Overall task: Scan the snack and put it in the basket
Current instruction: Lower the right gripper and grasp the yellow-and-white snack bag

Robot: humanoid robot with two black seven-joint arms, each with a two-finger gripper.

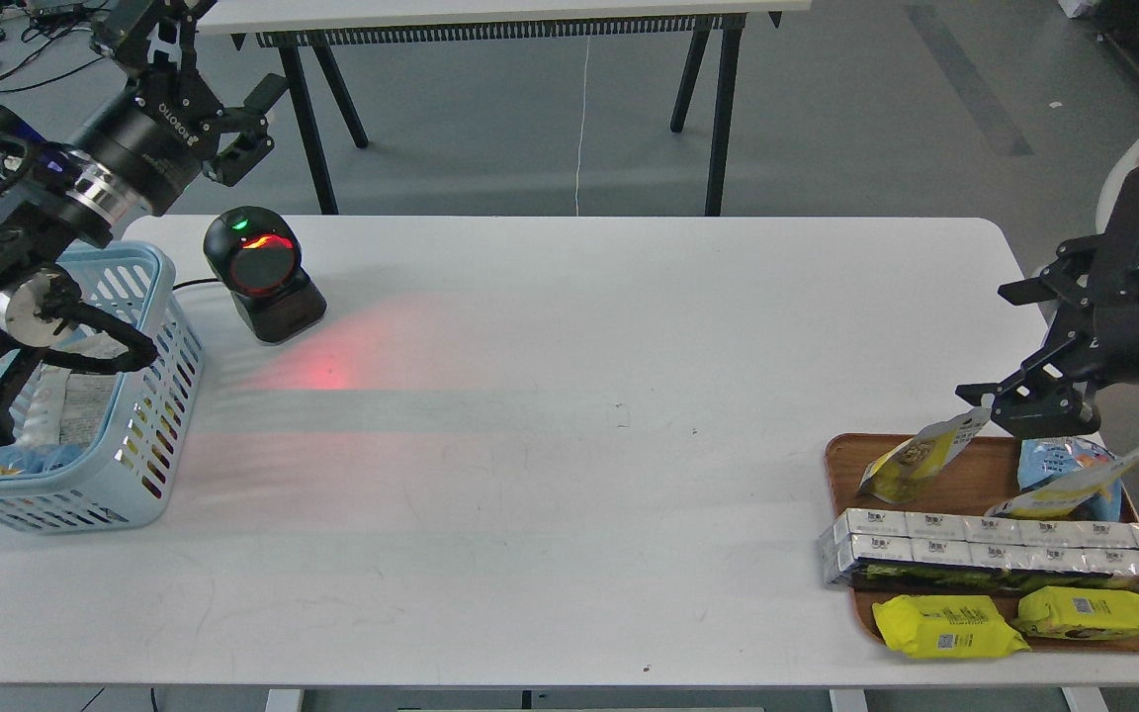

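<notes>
head view: a white rectangular table [550, 445] fills most of the picture, and the brown wooden tray [975, 485] at its right front corner serves as the landmark here. on the tray's back left part stands the snack [920, 457], a stand-up pouch with a white top and yellow lower part, leaning over to the right. directly above the tray's back edge is the right gripper [985, 400]; its lower finger ends at the pouch's top right corner, but i cannot tell whether the fingers are clamped on that corner or only touching it. to the right of the pouch, also on the tray's back part, lies a blue-and-yellow bag [1069, 480]. across the tray's middle runs a row of silver foil-wrapped boxes [1005, 549], overhanging the tray's left and right edges. at the tray's front lie two flat yellow packets [945, 625] side by side.

far to the left of the tray, at the table's left edge, sits the light blue plastic basket with slotted sides [149, 415], with some packets inside it. just right of the basket, and well apart from the tray, stands a black barcode scanner with a round red-lit window [261, 272], casting a red glow on the table. the left gripper [248, 119] is raised above and behind the basket, its fingers spread apart and holding nothing.
</notes>
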